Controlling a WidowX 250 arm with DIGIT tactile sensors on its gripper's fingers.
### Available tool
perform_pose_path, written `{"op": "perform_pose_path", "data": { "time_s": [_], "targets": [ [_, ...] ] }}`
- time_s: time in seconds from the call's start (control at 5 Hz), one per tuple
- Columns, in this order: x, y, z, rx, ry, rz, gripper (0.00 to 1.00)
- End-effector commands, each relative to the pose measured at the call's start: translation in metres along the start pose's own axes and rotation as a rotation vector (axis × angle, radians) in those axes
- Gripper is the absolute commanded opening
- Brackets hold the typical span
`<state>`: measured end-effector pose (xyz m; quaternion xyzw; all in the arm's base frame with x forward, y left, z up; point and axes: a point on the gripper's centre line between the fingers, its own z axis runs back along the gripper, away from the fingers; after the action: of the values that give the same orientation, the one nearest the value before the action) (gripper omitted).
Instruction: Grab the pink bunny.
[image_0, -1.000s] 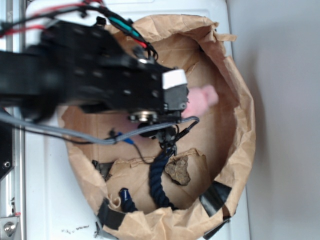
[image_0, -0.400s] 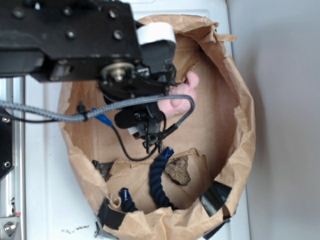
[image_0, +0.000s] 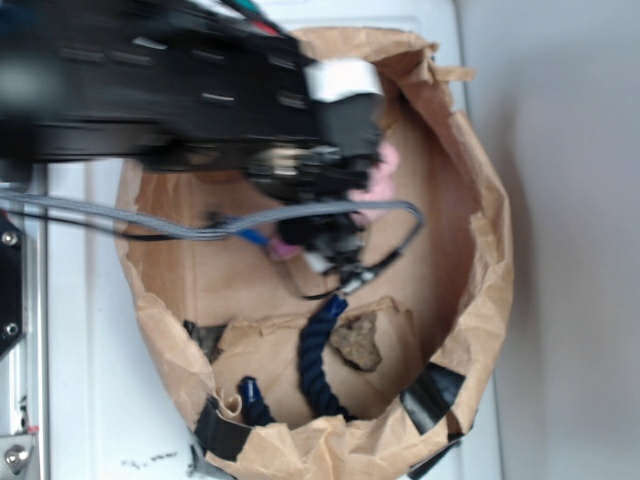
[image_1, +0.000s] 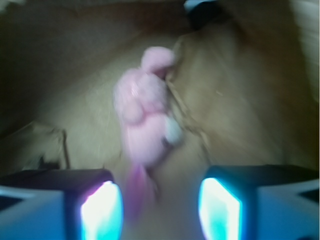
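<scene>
- One pink bunny (image_1: 142, 117) lies in the wrist view on the brown paper floor, ahead of the gripper (image_1: 160, 207) and nearer its left-hand pad than the right; it is blurred, with a pale patch at one side.
- From the exterior view only a bit of the bunny (image_0: 388, 160) shows, peeking out past the black arm (image_0: 180, 90) towards the bag's upper right wall.
- One gripper: its two pads (image_1: 102, 210) stand well apart, glowing blue-white at the bottom edge of the wrist view, with nothing clamped between them. A thin pink strip of the bunny runs down into the gap close beside the left-hand pad; whether it touches the pad I cannot tell.
- One brown paper bag (image_0: 480, 200), rolled down into an open bowl, sits on a white surface (image_0: 90, 400).
- Black tape patches on the bag's rim: I count two along the lower edge, one of them (image_0: 432, 392) at the lower right.
- One dark blue rope (image_0: 318, 360) lies curved in the lower part of the bag.
- One rough brown lump (image_0: 357, 342) sits just beside the rope, on a folded paper flap.
- One grey braided cable (image_0: 200, 222) loops from the arm across the bag's middle.
- One white label (image_0: 345, 78) on the arm; no writing on it is readable, and no brand shows anywhere.
</scene>
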<state>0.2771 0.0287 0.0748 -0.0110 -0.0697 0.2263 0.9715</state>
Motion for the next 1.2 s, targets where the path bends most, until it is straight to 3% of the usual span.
{"op": "perform_pose_path", "data": {
  "time_s": [0.0,0.2,0.4,1.0],
  "targets": [
    [0.039,-0.010,-0.020,0.021,-0.048,-0.012,1.00],
    [0.030,-0.016,-0.032,0.057,-0.031,-0.045,1.00],
    [0.021,-0.014,-0.028,0.050,-0.005,-0.038,0.00],
    [0.021,-0.008,-0.009,0.010,0.020,-0.012,0.00]
  ]
}}
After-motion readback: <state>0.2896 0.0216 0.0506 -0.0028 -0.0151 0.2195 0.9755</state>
